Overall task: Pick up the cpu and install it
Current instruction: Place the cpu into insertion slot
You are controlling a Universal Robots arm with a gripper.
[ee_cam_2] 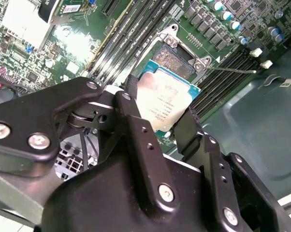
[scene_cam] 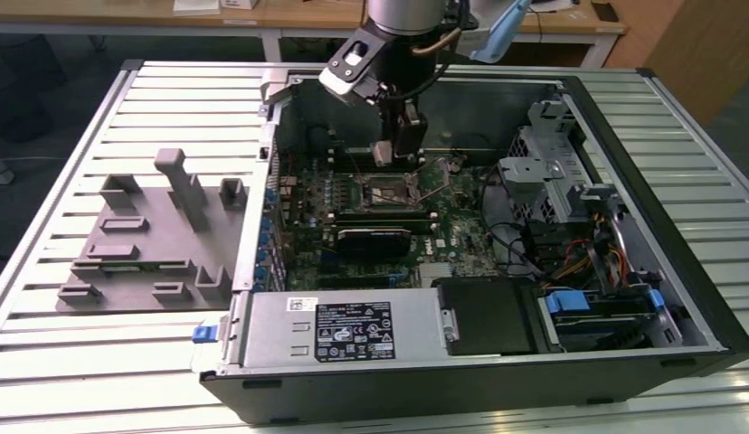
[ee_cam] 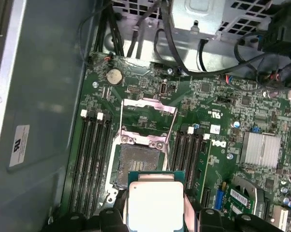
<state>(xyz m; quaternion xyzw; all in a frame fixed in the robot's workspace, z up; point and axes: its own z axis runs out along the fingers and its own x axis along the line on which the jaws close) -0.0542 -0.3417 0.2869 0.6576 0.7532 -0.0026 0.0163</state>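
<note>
The cpu [ee_cam_2: 167, 99], a flat square chip with a silvery top and a thin green rim, hangs between my gripper's [ee_cam_2: 162, 104] two black fingers [ee_cam_2: 136, 125], which are shut on its opposite edges. In the first wrist view the cpu [ee_cam: 155, 200] hovers just beside the open motherboard socket [ee_cam: 138, 162], whose load plate [ee_cam: 148, 108] is flipped up. The exterior view has my gripper [scene_cam: 391, 155] low inside the computer case, just above the socket [scene_cam: 389, 192].
Memory slots [ee_cam: 92, 159] flank the socket on both sides. A finned heatsink [ee_cam: 261, 149] and cables [ee_cam: 184, 43] lie nearby. In the exterior view, a grey fixture [scene_cam: 146, 235] sits at the left, a power supply [scene_cam: 338, 330] in front, and a drive cage [scene_cam: 544, 172] at the right.
</note>
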